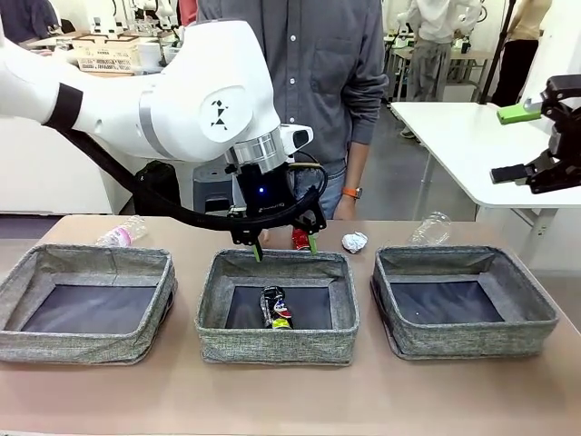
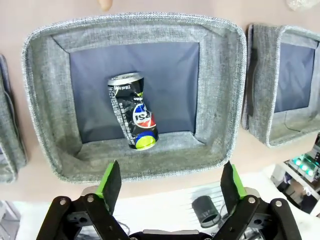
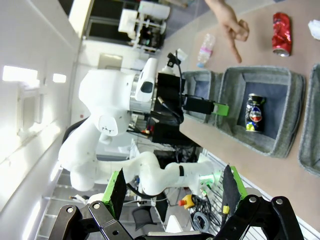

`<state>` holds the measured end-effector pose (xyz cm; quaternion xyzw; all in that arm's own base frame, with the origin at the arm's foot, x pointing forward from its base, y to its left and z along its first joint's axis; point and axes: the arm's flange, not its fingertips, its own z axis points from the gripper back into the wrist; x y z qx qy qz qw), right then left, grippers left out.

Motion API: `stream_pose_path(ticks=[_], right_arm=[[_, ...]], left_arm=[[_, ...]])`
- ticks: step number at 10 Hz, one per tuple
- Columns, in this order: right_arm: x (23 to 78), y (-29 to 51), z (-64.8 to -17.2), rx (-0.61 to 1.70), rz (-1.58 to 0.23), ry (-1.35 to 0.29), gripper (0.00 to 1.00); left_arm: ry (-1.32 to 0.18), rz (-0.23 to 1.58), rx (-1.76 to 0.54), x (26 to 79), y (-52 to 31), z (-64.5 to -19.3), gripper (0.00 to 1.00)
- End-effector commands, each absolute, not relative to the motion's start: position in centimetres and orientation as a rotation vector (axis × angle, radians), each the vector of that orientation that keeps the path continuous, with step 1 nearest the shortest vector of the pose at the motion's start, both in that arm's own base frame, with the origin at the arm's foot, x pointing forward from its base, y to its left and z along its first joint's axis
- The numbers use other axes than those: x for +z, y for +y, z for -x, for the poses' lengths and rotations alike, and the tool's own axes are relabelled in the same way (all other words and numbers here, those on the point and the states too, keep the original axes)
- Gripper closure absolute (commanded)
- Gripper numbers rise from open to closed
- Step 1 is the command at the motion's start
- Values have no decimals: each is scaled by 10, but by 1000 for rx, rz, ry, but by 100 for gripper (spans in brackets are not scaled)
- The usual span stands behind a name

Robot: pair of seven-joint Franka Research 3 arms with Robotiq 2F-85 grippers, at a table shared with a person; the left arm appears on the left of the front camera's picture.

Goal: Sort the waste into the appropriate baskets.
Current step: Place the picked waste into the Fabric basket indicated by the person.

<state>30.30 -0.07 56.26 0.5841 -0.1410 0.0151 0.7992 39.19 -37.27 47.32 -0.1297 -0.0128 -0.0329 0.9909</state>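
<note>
A dented dark printed can (image 1: 276,307) (image 2: 133,111) lies on the dark floor of the middle basket (image 1: 211,338) (image 2: 150,29). My left gripper (image 1: 284,245) (image 2: 171,182) hangs open high above that basket's near side, with nothing between its green pads. Behind the baskets on the table lie a red can (image 1: 300,239) (image 3: 281,33), a foil ball (image 1: 354,242), and a clear bottle (image 1: 429,229). Another clear bottle (image 1: 123,233) lies at the far left. My right gripper (image 1: 536,141) (image 3: 172,187) is raised at the right, open and holding nothing.
The left basket (image 1: 86,347) and the right basket (image 1: 463,343) flank the middle one. A person stands at the far side; a hand (image 3: 230,22) points a finger down near the red can. A white table (image 1: 472,136) stands behind at the right.
</note>
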Motion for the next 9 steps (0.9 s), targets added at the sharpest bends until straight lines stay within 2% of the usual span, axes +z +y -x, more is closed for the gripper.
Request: stream_pose_path(ticks=[1, 2, 3, 6, 7, 9], right_arm=[[564, 1, -305, 49, -1272, -324, 0], [564, 1, -305, 49, -1272, -324, 0], [564, 1, -305, 49, -1272, -324, 0], [564, 1, -305, 49, -1272, -324, 0], [564, 1, -305, 49, -1272, -324, 0], [564, 1, -305, 49, -1272, -324, 0]], left_arm=[[-37, 235, -63, 480, -367, -389, 0], [-31, 244, -82, 485, -361, -388, 0], [32, 293, -245, 498, -350, -383, 0], [58, 678, -507, 543, -286, -366, 0], [22, 868, -548, 555, -252, -360, 0], [-72, 1136, -401, 560, -191, -346, 0]])
